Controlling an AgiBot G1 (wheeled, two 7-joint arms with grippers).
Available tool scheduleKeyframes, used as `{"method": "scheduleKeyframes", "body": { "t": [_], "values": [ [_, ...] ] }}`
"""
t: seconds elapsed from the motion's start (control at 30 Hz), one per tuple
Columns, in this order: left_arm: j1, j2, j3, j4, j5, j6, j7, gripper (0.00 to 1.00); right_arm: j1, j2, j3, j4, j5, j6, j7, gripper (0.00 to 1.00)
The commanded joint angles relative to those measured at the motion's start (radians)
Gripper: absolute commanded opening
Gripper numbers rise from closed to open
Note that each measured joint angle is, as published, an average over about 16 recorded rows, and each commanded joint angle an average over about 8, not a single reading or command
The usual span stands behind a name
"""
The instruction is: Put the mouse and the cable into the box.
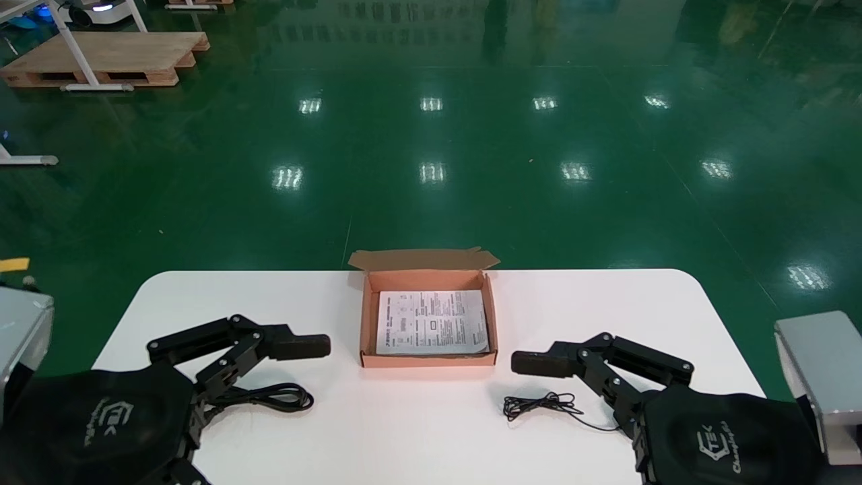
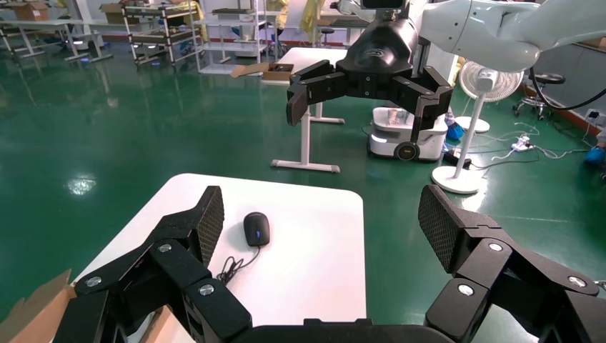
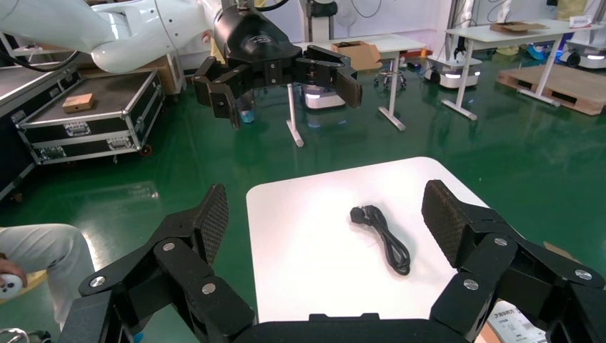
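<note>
The box [image 1: 367, 323] sits open at the middle of the white surface's [image 1: 417, 438] far edge, flap folded back, with a printed sheet [image 1: 432, 322] lying flat inside it. Neither the mouse nor the cable is in it.

From the head, both arms reach in over the near corners, one on each side of the box, and neither touches anything. That view shows only the upper finger of each arm clearly. Each wrist camera settles it. The left pincer [image 2: 323, 221] has its fingers spread wide apart with nothing between them, and so does the right pincer [image 3: 326, 214].

The black cable [image 3: 384, 239] lies folded in a loose hank on the left part of the surface, about midway between the near and far edges. From the head it is partly tucked under the left arm. The right wrist view, looking across, shows its whole length and the plug at one end.

The mouse [image 2: 256, 229] cannot be seen from the head, where the right arm covers it. Only its thin wire [image 1: 539, 404] shows there, bunched on the right part of the surface just beside the right pincer. The left wrist view shows the mouse itself lying flat toward the right edge, its wire trailing back toward the middle.
</note>
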Motion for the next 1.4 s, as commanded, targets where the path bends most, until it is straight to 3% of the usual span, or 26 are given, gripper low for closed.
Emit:
{"method": "scheduleKeyframes", "body": {
  "t": [0.03, 1.27, 1.4],
  "values": [
    [0.0, 0.0, 0.0, 0.0, 0.0, 0.0, 0.0, 1.0, 0.0, 0.0, 0.0, 0.0, 0.0, 0.0, 0.0, 1.0],
    [-0.002, 0.001, 0.002, 0.002, 0.003, -0.002, 0.001, 1.0, 0.0, 0.0, 0.0, 0.0, 0.0, 0.0, 0.0, 1.0],
    [-0.017, -0.005, 0.022, -0.019, 0.07, 0.005, 0.021, 1.0, -0.002, -0.004, -0.004, -0.002, -0.015, 0.009, -0.008, 1.0]
  ]
}}
